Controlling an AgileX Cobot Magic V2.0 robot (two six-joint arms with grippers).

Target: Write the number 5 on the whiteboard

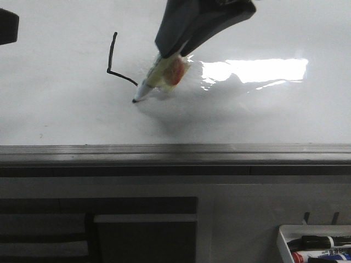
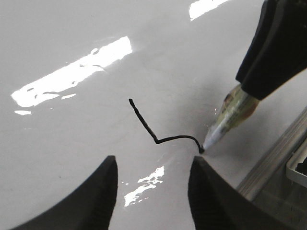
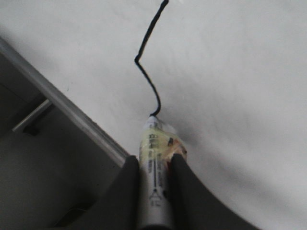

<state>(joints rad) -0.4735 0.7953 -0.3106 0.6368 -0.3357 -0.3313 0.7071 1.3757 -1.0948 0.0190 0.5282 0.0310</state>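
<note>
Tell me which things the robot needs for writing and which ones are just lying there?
Needed: the whiteboard, the marker held in the right gripper, and the unfinished black line.

Just there: the tray of spare markers, and the open left gripper, holding nothing.

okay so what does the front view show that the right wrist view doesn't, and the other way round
Only the front view shows the marker tray with spare markers below the board, the bright glare on the whiteboard, and a dark edge of the left gripper.

Only the right wrist view shows the printed label on the marker barrel.

Both show the marker's tip touching the board at the end of the unfinished black stroke, plus the grey edge rail.
</note>
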